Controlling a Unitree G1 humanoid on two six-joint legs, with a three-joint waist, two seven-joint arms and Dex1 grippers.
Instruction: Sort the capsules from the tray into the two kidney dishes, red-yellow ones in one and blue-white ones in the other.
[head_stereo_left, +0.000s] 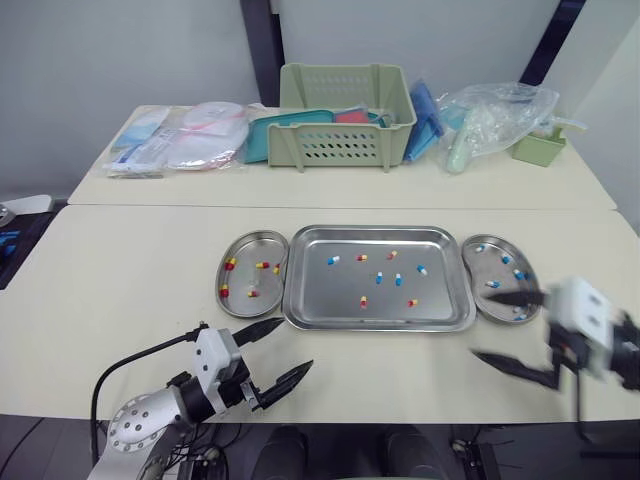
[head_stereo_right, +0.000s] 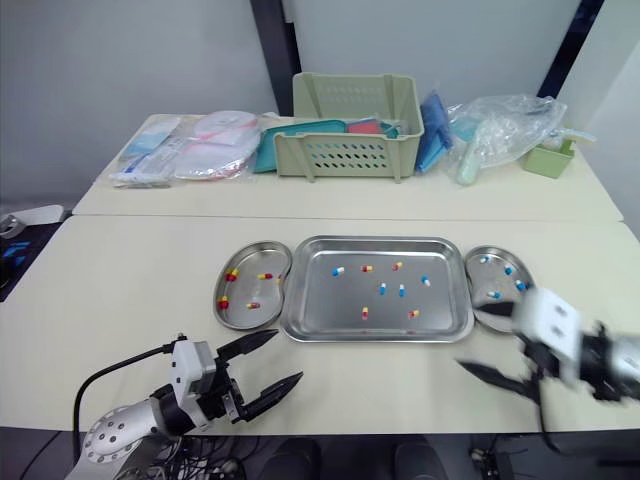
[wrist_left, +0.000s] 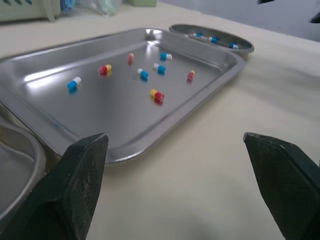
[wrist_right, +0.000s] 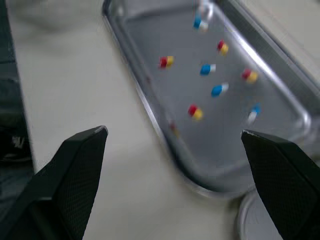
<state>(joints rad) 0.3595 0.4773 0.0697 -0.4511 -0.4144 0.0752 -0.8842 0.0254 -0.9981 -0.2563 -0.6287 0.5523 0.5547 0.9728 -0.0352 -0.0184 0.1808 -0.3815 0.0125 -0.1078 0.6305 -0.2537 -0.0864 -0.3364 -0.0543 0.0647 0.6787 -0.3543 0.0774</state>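
Nearest, the left claw (head_stereo_left: 297, 343) hangs released over the bare tabletop (head_stereo_left: 120, 290). Its two black fingers are spread wide, with the tips pointing toward the near left corner of the tray (head_stereo_left: 375, 326). On the other side the right claw (head_stereo_left: 480, 324) is also released, fingers well apart, and its upper finger shows across the near end of the right kidney dish (head_stereo_left: 497, 268). Farther on, the tray lies between the two dishes, close against each. It holds a scatter of red-yellow capsules (head_stereo_left: 363, 301) and blue-white capsules (head_stereo_left: 397, 279). The left kidney dish (head_stereo_left: 245, 245) carries several red-yellow ones, and the right kidney dish several blue-white ones. Beyond, on a second tabletop (head_stereo_left: 300, 185), a green basket (head_stereo_left: 345, 140) stands among plastic bags (head_stereo_left: 500, 110).
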